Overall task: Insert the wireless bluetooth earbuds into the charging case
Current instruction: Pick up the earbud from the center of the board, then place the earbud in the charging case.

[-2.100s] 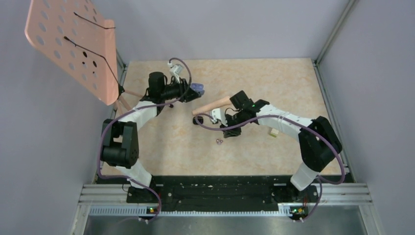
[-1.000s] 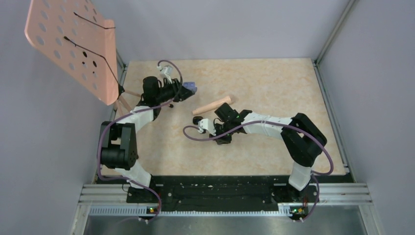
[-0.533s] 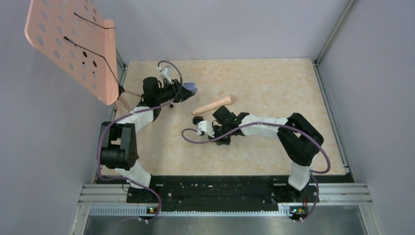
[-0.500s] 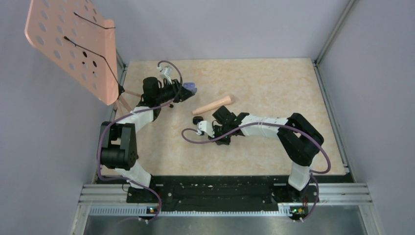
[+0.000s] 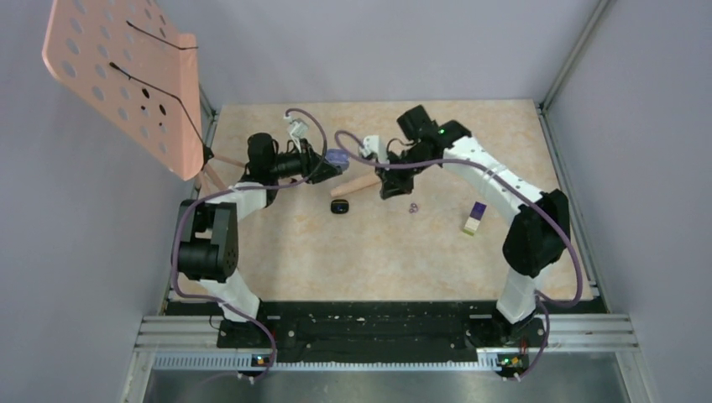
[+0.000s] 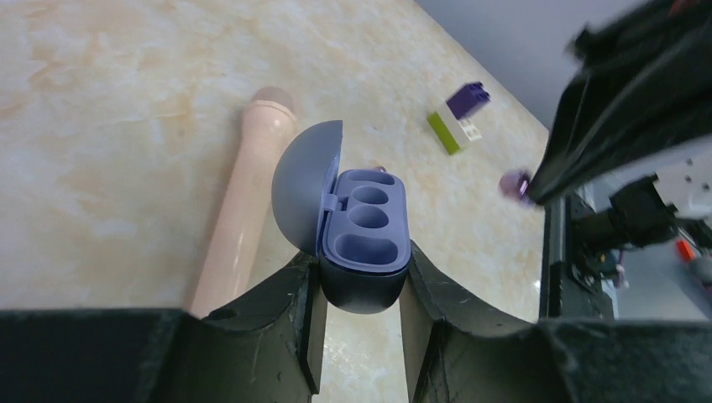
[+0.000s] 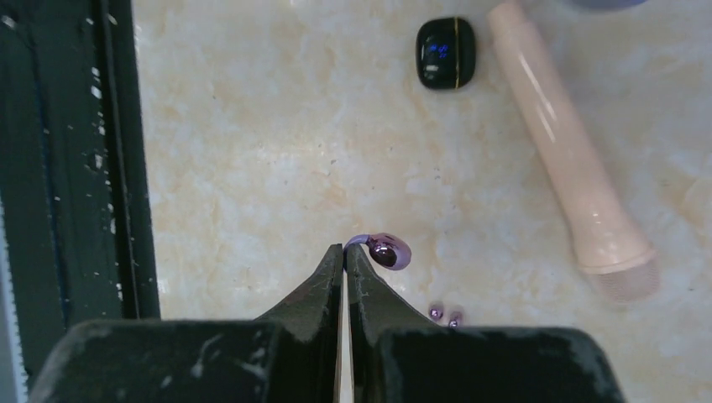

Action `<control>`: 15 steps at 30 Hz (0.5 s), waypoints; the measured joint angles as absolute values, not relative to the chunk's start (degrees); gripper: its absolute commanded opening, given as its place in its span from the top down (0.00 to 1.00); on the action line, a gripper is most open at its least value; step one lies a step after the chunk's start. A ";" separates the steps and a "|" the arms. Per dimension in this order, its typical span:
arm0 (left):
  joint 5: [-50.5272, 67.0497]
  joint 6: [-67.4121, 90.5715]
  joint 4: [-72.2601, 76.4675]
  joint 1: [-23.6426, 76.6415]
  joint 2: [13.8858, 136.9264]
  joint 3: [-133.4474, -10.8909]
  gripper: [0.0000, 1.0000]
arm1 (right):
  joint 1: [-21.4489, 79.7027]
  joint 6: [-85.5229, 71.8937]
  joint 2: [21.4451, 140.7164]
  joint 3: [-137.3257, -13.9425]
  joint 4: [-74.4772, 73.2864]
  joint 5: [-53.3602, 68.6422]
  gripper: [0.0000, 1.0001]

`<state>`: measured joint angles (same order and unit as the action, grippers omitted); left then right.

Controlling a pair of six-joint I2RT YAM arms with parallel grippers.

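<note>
My left gripper [image 6: 361,281] is shut on the base of the purple charging case [image 6: 365,243], lid swung open to the left, its four hollows empty. The same charging case [image 5: 337,157] hangs above the back-left of the table. My right gripper [image 7: 345,250] is shut on the thin stem of a glossy pinkish-purple earbud [image 7: 390,251], which sticks out to the right of the tips. That earbud [image 6: 513,185] hovers just right of the case, in my right gripper [image 5: 388,190]. Another tiny purple earbud lies on the table [image 5: 412,207].
A pink cylinder [image 5: 363,180] lies under the case and between the two grippers. A small black rounded box [image 5: 339,206] with blue lit marks sits in front of it. A purple-and-cream block [image 5: 474,218] lies to the right. A pink perforated board [image 5: 126,75] stands at the far left.
My right arm rose from the table's middle and swung back toward the case, jaws closing on the purple earbud. My left gripper shifted slightly right, case still held.
</note>
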<state>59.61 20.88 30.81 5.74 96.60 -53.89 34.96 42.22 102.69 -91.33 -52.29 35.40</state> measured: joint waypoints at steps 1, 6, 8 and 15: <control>61.98 20.21 31.57 5.82 97.34 -53.89 1.00 | 33.61 43.38 102.83 -95.44 -56.23 37.19 1.00; 71.57 15.00 32.18 7.11 99.92 -55.00 1.00 | 29.67 47.37 107.28 -113.43 -73.30 45.10 1.00; 74.54 10.28 30.17 7.99 99.90 -56.25 1.00 | 29.02 47.44 108.33 -115.70 -76.55 48.36 1.00; 78.91 -23.14 -0.32 11.57 100.07 -67.02 1.00 | 28.73 47.33 110.28 -116.03 -83.83 57.32 1.00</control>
<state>78.91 -23.14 -0.32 11.57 100.07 -67.02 28.73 47.33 110.28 -116.03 -83.83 57.32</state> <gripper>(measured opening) 0.380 0.006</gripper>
